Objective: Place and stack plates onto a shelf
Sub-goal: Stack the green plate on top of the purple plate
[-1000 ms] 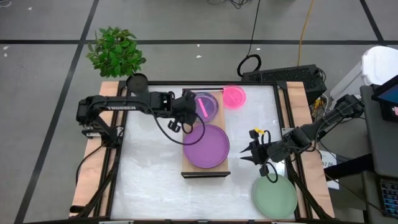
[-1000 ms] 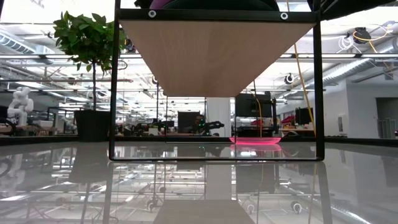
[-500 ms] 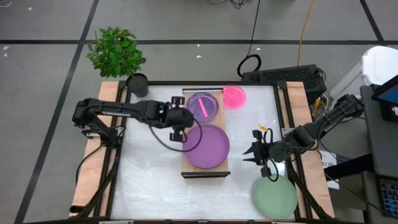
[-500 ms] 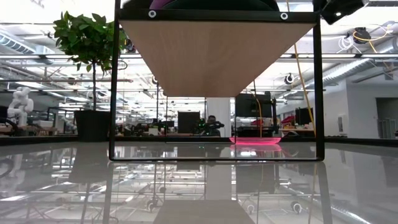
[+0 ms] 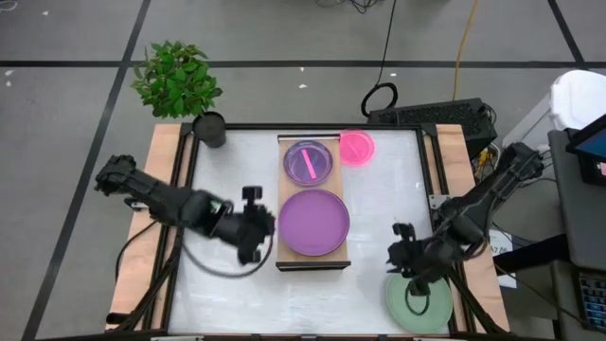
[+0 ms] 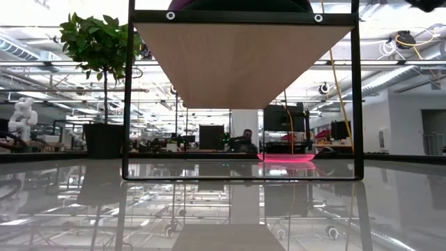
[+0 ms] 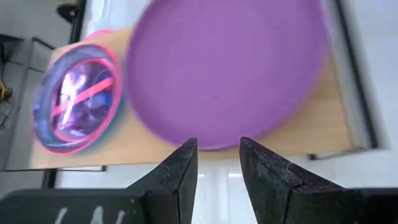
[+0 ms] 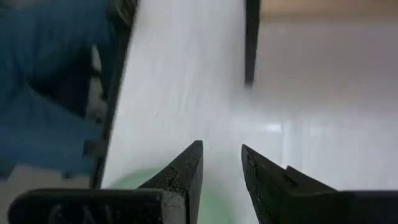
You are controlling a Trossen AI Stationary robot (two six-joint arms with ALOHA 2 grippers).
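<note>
Plates are distributed as follows. On the shelf [image 5: 312, 260], a light-wood board lying lengthwise at table centre, the large purple plate [image 5: 312, 222] occupies the 6 o'clock half. The stacked plates [image 5: 309, 162], a translucent purple one uppermost with a pink streak across it, occupy the 12 o'clock half. The pink plate [image 5: 357, 147] rests on the table just beside the shelf, at 1 o'clock from table centre. The sage-green plate [image 5: 418, 301] lies at the 5 o'clock corner.

My left gripper [image 5: 254, 230] sits over the table at 9 o'clock of the purple plate, close to the shelf edge. Its fingers [image 7: 177, 171] are parted with a narrow gap and hold nothing.

My right gripper [image 5: 409, 260] hangs over the 11 o'clock rim of the sage-green plate. Its fingers [image 8: 188, 168] are likewise slightly parted and empty.

A potted plant [image 5: 178, 80] stands at the 11 o'clock corner.
</note>
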